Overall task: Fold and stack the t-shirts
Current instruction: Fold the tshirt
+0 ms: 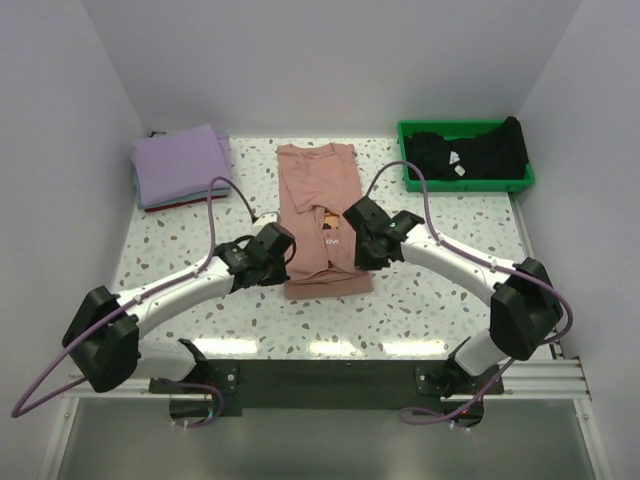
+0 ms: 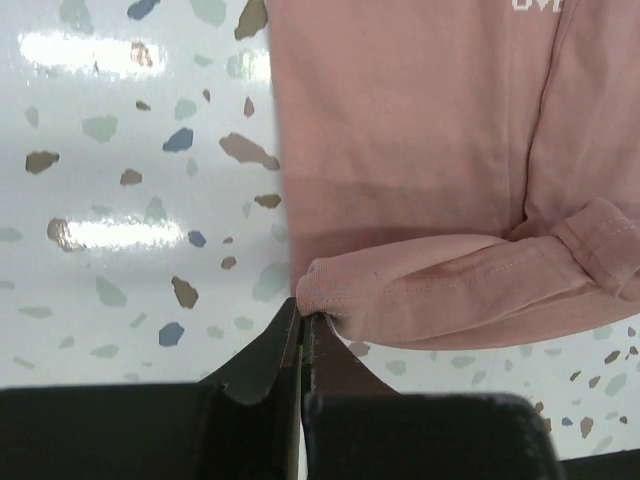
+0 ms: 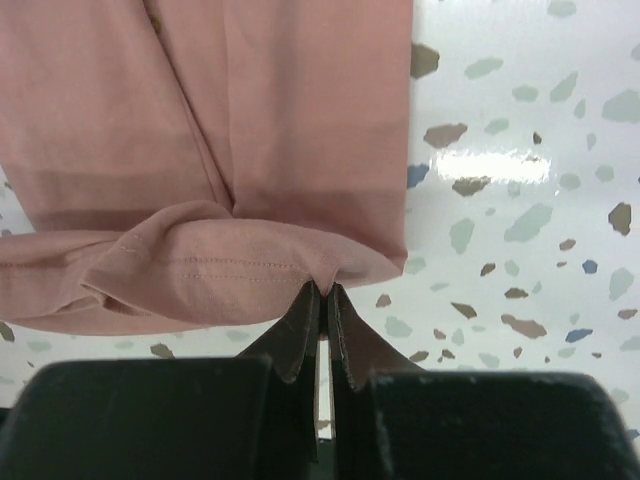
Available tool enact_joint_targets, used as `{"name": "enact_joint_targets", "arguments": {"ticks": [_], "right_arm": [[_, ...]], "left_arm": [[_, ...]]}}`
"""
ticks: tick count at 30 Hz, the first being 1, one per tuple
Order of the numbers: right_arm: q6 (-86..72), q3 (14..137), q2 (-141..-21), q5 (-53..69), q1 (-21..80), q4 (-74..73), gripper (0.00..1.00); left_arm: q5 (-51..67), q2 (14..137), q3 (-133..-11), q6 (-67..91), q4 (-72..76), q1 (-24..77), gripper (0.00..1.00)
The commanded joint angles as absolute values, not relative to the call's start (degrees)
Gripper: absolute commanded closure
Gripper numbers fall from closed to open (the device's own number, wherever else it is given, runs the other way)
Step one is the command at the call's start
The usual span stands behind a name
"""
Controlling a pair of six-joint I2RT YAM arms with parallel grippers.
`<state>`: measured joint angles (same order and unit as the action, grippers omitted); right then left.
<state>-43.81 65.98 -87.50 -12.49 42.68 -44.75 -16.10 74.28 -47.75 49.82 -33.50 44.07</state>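
The salmon-pink t-shirt [image 1: 318,195] lies lengthwise in the table's middle, sides folded in, its near end lifted. My left gripper [image 1: 281,246] is shut on that end's left corner; the left wrist view shows the pinched hem [image 2: 318,290] at the fingertips [image 2: 303,318]. My right gripper [image 1: 352,242] is shut on the right corner, the hem [image 3: 330,272] pinched at its fingertips [image 3: 325,292]. A folded lavender t-shirt [image 1: 182,163] tops a stack at the back left. The black t-shirt [image 1: 470,150] lies crumpled in the green tray [image 1: 468,183].
The green tray stands at the back right by the wall. The lavender stack rests on a darker and a reddish layer [image 1: 165,207]. White walls close in the left, back and right. Speckled tabletop [image 1: 430,300] shows around the shirt.
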Motion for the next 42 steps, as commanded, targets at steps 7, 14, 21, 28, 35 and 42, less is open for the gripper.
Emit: {"name": "enact_joint_targets", "arguments": {"ticks": [7, 14, 21, 28, 35, 42], "right_arm": [[-37.6, 75.8, -94.9, -13.2, 37.8, -40.0, 1.00], [-34.7, 86.1, -103.1, -13.0, 35.2, -40.8, 1.00], [-33.5, 92.2, -108.8, -12.4, 33.2, -41.2, 1.00], [-31.9, 98.4, -114.0, -11.6, 31.0, -42.4, 1.00], [-31.5, 101.6, -117.7, -10.6, 29.6, -43.2, 1.00], [-29.6, 106.3, -119.4, -8.4, 29.1, -44.3, 0.45]], "left_arm": [[-14.2, 81.1, -55.7, 40.1, -25.1, 36.1, 1.00], [-8.6, 89.9, -61.9, 35.7, -21.3, 28.9, 1.00], [-4.8, 98.4, -69.1, 30.8, -19.4, 25.1, 1.00], [-3.0, 105.1, -76.0, 28.0, -20.4, 21.7, 1.00], [-0.6, 108.9, -78.7, 27.3, -21.5, 20.6, 1.00], [-2.5, 108.0, -81.2, 27.4, -22.6, 19.9, 0.25]]}}
